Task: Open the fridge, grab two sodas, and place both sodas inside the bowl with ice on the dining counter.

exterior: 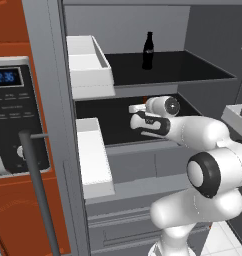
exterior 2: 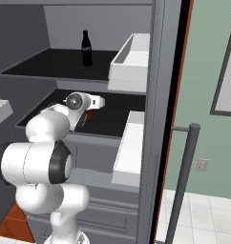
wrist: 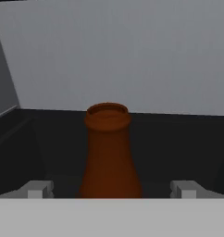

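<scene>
My end effector [wrist: 109, 190] is released, its 2 fingertips [wrist: 37, 190] spread wide on either side of a small red-brown soda bottle [wrist: 109, 152] with a narrow neck and an open round mouth. The bottle stands between them, touching neither, upright on the black middle shelf [exterior: 115, 122] of the tall matte grey fridge [exterior 2: 158, 95], well in from the shelf's front edge, its long axis vertical and its neck pointing up. In the base views my wrist hides most of it. A 2nd soda, a dark brown-black bottle [exterior: 148, 50], stands upright near the middle of the black upper shelf [exterior 2: 55, 64], neck up, well above my end effector. White door bins [exterior: 88, 65] hang on both open doors.
</scene>
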You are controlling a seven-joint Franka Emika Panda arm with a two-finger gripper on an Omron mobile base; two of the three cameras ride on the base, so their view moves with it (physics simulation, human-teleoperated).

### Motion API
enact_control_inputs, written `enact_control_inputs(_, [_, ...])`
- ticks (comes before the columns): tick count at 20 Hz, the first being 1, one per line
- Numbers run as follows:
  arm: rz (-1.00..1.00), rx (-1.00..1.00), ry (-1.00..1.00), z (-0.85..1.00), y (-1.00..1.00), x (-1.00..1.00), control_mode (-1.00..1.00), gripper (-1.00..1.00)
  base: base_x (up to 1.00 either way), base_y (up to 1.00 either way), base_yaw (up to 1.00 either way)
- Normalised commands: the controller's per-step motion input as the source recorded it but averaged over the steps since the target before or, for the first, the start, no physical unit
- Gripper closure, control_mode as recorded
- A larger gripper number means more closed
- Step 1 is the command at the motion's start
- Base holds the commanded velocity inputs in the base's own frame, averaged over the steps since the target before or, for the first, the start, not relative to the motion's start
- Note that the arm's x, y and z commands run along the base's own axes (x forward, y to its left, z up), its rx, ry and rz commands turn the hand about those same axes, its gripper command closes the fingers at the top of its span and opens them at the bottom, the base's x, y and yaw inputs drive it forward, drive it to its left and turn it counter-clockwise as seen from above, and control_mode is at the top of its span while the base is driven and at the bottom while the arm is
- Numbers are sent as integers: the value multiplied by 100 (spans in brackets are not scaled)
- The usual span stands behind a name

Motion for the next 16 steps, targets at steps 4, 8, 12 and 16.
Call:
enact_control_inputs(4, [0,0,0,-11,0,8,-100,100,0,0,0])
enact_control_inputs(8, [0,0,0,-10,0,4,-100,100,0,0,0])
enact_control_inputs(12, [0,0,0,-4,0,0,-100,100,0,0,0])
enact_control_inputs(16, [0,-2,0,0,0,0,-100,100,0,0,0])
